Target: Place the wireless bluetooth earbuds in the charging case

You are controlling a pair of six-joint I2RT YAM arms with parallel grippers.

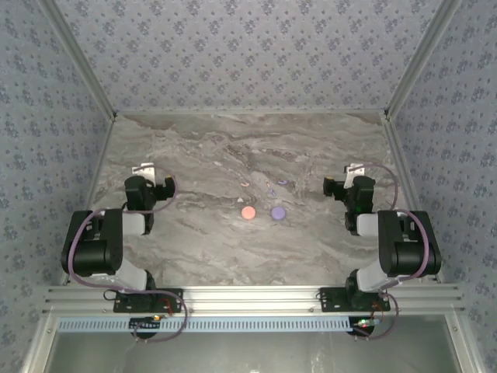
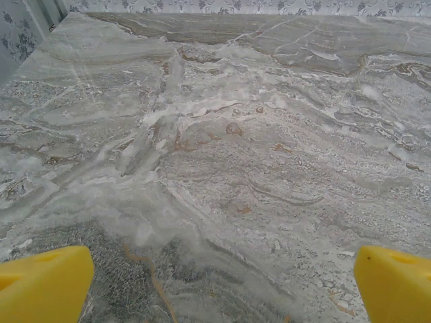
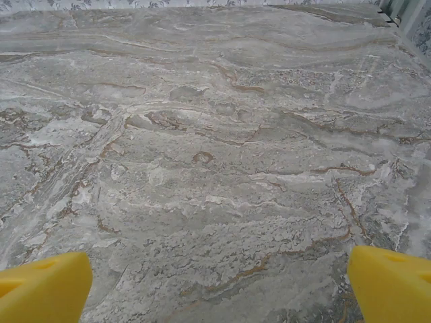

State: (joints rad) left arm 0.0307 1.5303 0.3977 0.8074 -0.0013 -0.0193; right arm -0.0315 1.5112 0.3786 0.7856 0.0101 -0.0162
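Two small round charging cases lie side by side at the table's middle, one salmon-pink (image 1: 248, 212) and one purple (image 1: 277, 211). Just beyond them lie the wireless bluetooth earbuds as tiny bits: a pale pink one (image 1: 245, 184) and purple ones (image 1: 270, 189) (image 1: 281, 183). My left gripper (image 1: 146, 172) is far to their left and my right gripper (image 1: 353, 172) far to their right, both low over the table. In the left wrist view the left gripper (image 2: 222, 286) stands open over bare marble, and so does the right gripper (image 3: 219, 286) in the right wrist view; the yellow fingertips (image 2: 44, 282) (image 3: 394, 282) hold nothing.
The grey marble tabletop (image 1: 210, 148) is closed in by patterned walls at the back (image 1: 248, 54) and on both sides. An aluminium rail (image 1: 248, 297) with the arm bases runs along the near edge.
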